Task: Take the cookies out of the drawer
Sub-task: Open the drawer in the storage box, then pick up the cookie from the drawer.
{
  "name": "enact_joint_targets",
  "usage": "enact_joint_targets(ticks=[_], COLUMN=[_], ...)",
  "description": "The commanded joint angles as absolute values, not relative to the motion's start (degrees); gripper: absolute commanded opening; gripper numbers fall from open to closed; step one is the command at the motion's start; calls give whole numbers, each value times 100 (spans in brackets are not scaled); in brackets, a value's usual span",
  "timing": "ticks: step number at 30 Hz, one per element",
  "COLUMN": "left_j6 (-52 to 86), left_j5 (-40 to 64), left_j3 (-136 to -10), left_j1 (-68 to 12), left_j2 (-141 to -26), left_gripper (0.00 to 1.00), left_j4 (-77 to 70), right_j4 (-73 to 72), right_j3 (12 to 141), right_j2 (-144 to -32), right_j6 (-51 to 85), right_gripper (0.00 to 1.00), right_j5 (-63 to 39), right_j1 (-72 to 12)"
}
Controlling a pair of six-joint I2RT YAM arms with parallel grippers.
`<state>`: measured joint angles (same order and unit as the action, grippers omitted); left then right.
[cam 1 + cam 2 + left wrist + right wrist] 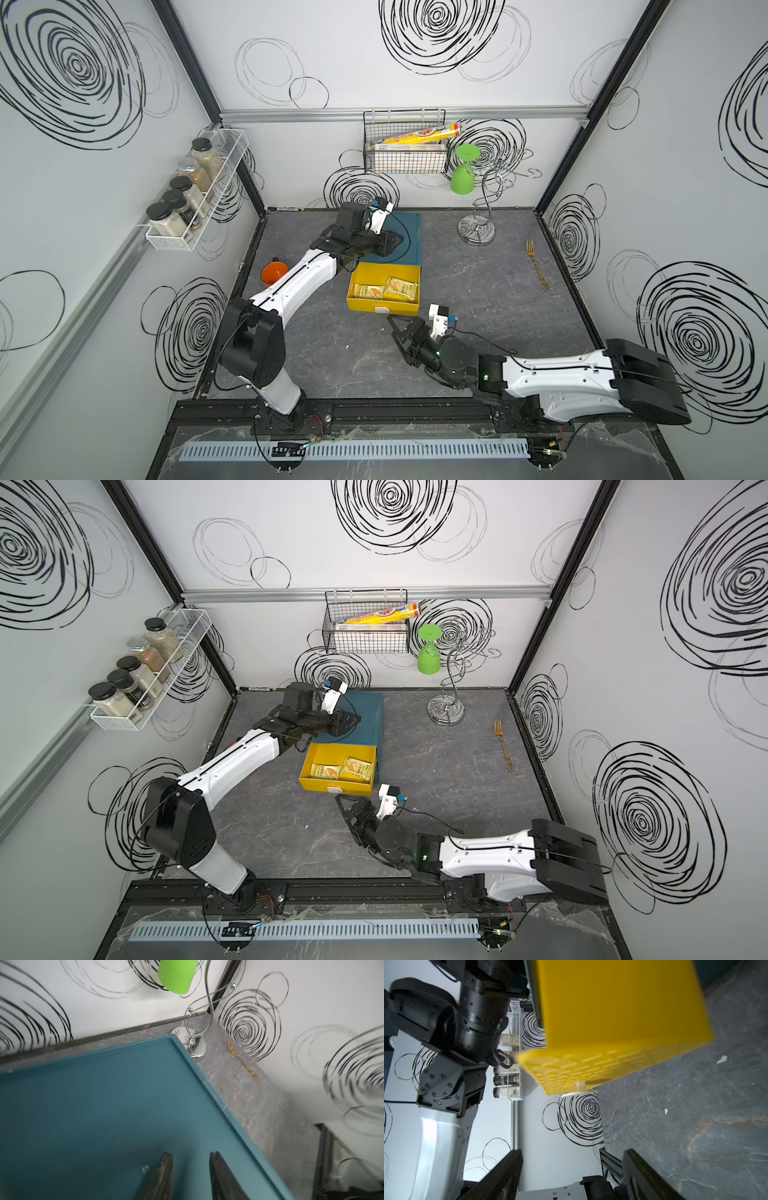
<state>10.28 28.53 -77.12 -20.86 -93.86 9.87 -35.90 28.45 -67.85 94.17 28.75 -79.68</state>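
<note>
two cookies point(401, 289) lie flat, side by side, in the open yellow drawer point(382, 306), long sides running along its front. left claw point(191, 1155) hangs partly open over the blue box point(104, 1095), empty. right claw point(572, 1151) gapes wide before the drawer, empty.

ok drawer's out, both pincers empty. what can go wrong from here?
1. The cookie packets lie flat in the drawer; the open right pincer may jam against a wall or slide off them.
2. The drawer sticks far out of the teal box and the left pincer grips nothing: a downward push could tip it.
</note>
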Motion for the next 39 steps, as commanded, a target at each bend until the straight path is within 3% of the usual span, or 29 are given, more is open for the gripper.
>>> enact_joint_targets(ticks=[1,6,11,15,22,26,28,39], left_j6=[1424,1652,1795,1819,1851,1864,1777,1759], left_j5=[3119,3317,3509,3458,3375,3343,3324,3253], left_j3=[-7870,-8181,-8183,-7956,-7580,-7518,-7595,-7695], left_j1=[-1797,-1505,-1310,-1291,-1284,-1276,-1257,-1276], left_j2=[-9170,-8842,-8607,-8392,-8212,-8255,-8318,-8693], left_gripper=[49,59,61,61,61,62,61,60], left_j4=[1601,1513,1402,1272,1053,1000,1111,1083], right_j4=[-1916,314,1811,3284,5304,5352,5366,5493], right_j3=[2982,4126,5786,7779,10925,11340,11332,10432], right_j2=[-5937,-4944,-5163,-6584,-9193,-9534,-9559,-9542], right_j6=[8301,6190,3303,1458,-1060,-1911,-2139,-2207], right_gripper=[81,84,94,100,100,99,93,80], right_j5=[3064,3258,2443,1409,975,517,371,-195], right_j1=[-7998,-7689,-6573,-5676,-5616,-5527,-5435,-5387])
